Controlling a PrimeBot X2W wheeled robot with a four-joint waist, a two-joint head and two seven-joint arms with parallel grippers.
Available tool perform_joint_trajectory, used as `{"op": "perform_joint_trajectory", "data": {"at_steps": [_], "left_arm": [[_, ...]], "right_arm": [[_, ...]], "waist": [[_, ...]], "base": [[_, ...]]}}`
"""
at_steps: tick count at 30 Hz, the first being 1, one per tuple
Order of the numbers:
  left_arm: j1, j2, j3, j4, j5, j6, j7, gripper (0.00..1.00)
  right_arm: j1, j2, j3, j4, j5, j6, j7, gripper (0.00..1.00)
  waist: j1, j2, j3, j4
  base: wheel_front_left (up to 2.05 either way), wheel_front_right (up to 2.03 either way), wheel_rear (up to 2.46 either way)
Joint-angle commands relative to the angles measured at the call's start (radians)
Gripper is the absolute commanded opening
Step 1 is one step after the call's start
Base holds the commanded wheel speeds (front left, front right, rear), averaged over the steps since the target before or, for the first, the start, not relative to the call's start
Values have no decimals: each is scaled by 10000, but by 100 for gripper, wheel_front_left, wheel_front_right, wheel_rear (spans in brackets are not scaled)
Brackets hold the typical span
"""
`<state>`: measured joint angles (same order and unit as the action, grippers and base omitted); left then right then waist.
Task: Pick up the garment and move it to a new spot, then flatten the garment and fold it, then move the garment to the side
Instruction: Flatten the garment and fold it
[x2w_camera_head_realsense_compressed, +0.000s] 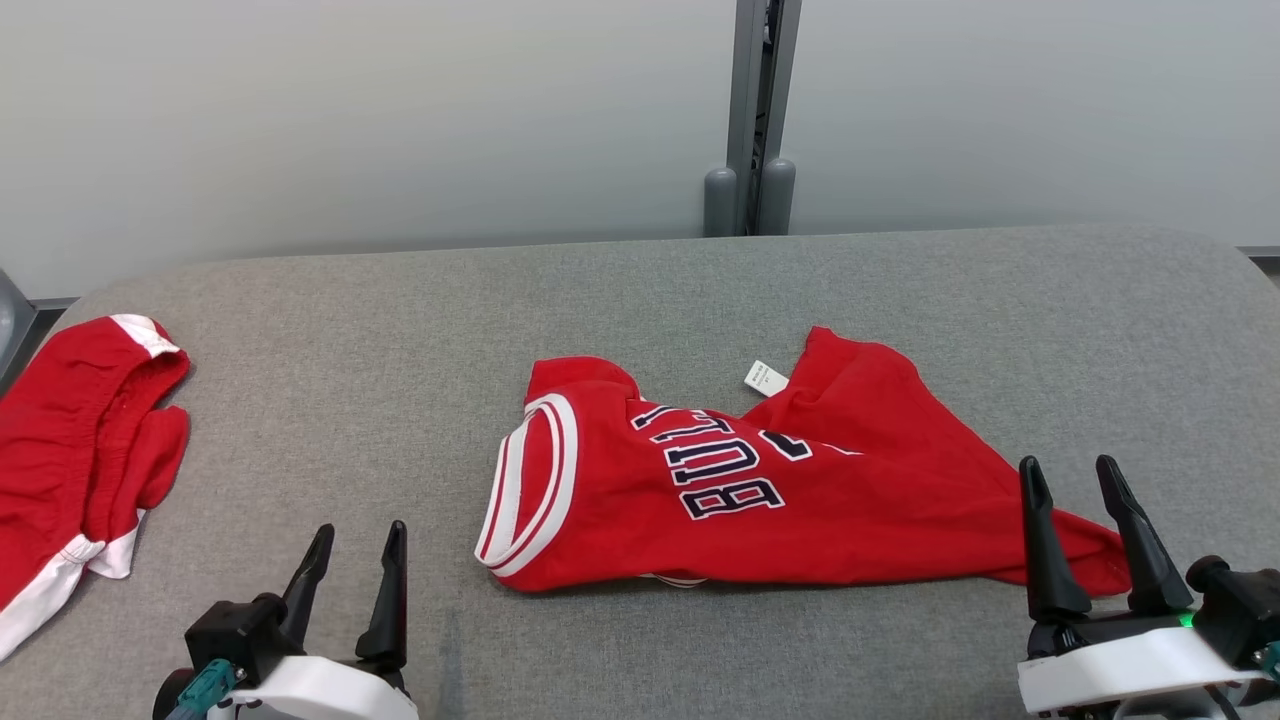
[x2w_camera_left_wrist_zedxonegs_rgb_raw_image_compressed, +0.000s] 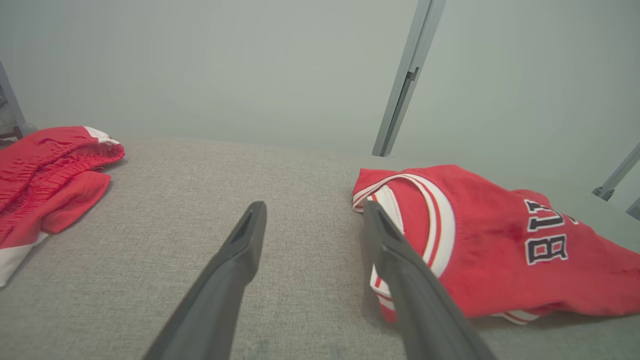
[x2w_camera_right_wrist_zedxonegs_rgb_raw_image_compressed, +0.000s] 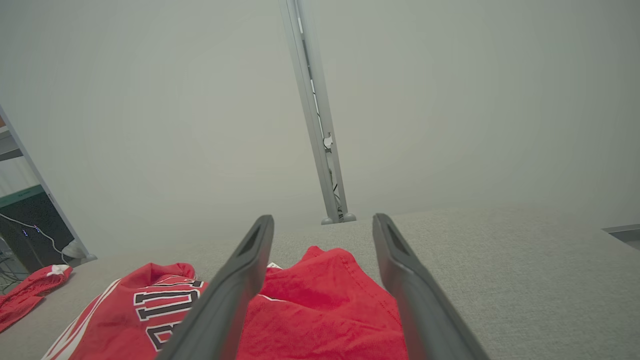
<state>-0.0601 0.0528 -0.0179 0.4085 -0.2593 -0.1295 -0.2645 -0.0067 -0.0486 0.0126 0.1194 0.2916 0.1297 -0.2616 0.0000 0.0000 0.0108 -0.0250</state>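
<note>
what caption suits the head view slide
Crumpled red jersey on grey table flanked by open left gripper and open right gripper

Laboratory-style test bay: grey fabric-covered table (x2w_camera_head_realsense_compressed: 640, 300) set against plain partition panels (x2w_camera_head_realsense_compressed: 350, 120) joined by a metal post (x2w_camera_head_realsense_compressed: 750, 100); possibly cabled electronic equipment (x2w_camera_right_wrist_zedxonegs_rgb_raw_image_compressed: 25, 225) at the edge.

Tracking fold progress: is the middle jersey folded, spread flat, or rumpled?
Rumpled. The jersey lies bunched on the table, its lettering creased and its tag flipped out.

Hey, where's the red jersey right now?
In the head view, the red jersey lies crumpled in the middle of the grey table, its right end by the right end effector; red shorts lie far left.
</note>
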Motion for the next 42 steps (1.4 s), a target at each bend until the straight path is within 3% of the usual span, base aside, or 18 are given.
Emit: {"op": "perform_joint_trajectory", "data": {"at_steps": [1, 12, 21, 36, 37, 38, 40, 42], "left_arm": [[-11, 39, -30, 72, -90, -21, -20, 100], [-249, 249, -1178, 1225, -858, -21, 419, 100], [-795, 598, -2892, 2100, -2257, -21, 2061, 100], [-1795, 1228, -3438, 2430, -4114, -21, 2964, 100], [-1814, 1230, -3498, 2325, -4229, -21, 2926, 80], [-1811, 1270, -3546, 2259, -4297, -21, 2890, 42], [-1779, 1410, -3647, 2146, -4414, -21, 2809, 0], [-1773, 1503, -3767, 1955, -4542, -21, 2785, 0]], "right_arm": [[-32, -41, 22, 52, 22, 20, -28, 100], [-134, -41, 18, 97, 22, 20, -28, 100], [-246, -45, 172, 187, 62, 20, -28, 100], [-416, -45, 383, 243, 87, 20, -27, 100], [-427, -45, 378, 238, 104, 20, -28, 100], [-438, -45, 381, 227, 120, 20, -28, 100], [-445, -45, 342, 193, 160, 20, -28, 100], [-451, -45, 303, 152, 184, 20, -28, 100]], "waist": [[0, 0, 3, 1], [0, 0, 21, -107], [0, 0, 123, -461], [0, 0, 459, -1392], [0, 0, 484, -1427], [0, 0, 508, -1456], [0, 0, 569, -1490], [0, 0, 625, -1488]], "base": [[0, 0, 0], [0, 0, 0], [0, 0, 0], [0, 0, 0], [0, 0, 0], [0, 0, 0], [0, 0, 0], [0, 0, 0]]}}
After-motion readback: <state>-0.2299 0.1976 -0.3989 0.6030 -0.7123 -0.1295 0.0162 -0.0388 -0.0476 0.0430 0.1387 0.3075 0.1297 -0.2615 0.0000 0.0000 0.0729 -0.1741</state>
